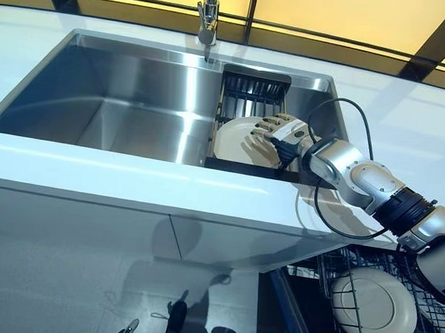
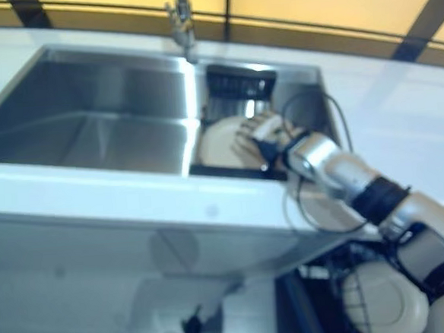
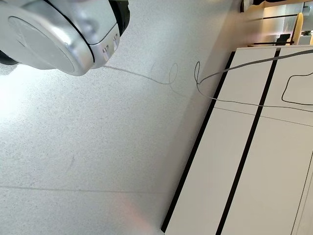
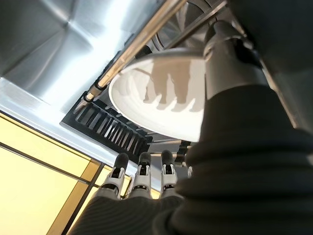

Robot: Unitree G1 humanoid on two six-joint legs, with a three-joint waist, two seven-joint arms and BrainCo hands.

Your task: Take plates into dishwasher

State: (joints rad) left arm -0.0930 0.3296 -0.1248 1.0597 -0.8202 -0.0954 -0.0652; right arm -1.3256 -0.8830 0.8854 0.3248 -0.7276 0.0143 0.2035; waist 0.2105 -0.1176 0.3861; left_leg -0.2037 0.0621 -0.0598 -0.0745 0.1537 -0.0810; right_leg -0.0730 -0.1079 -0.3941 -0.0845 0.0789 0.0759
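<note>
A cream plate [image 1: 234, 138] lies tilted in a black drain rack [image 1: 254, 87] at the right end of the steel sink [image 1: 101, 96]. My right hand [image 1: 282, 132] reaches in from the right and hovers over the plate's right half, open. In the right wrist view its straight fingers [image 4: 142, 176] and thumb [image 4: 227, 63] stand on either side of the plate [image 4: 161, 98], casting a shadow on it. I cannot tell whether they touch it. A second cream plate [image 1: 371, 307] stands in the dishwasher's wire rack [image 1: 336, 265] at the lower right. My left hand shows in no view.
A faucet [image 1: 207, 20] stands behind the sink, just left of the drain rack. A white counter edge [image 1: 98, 169] runs along the sink's front, with white cabinet fronts below. The left wrist view shows floor and white panels [image 3: 254, 171].
</note>
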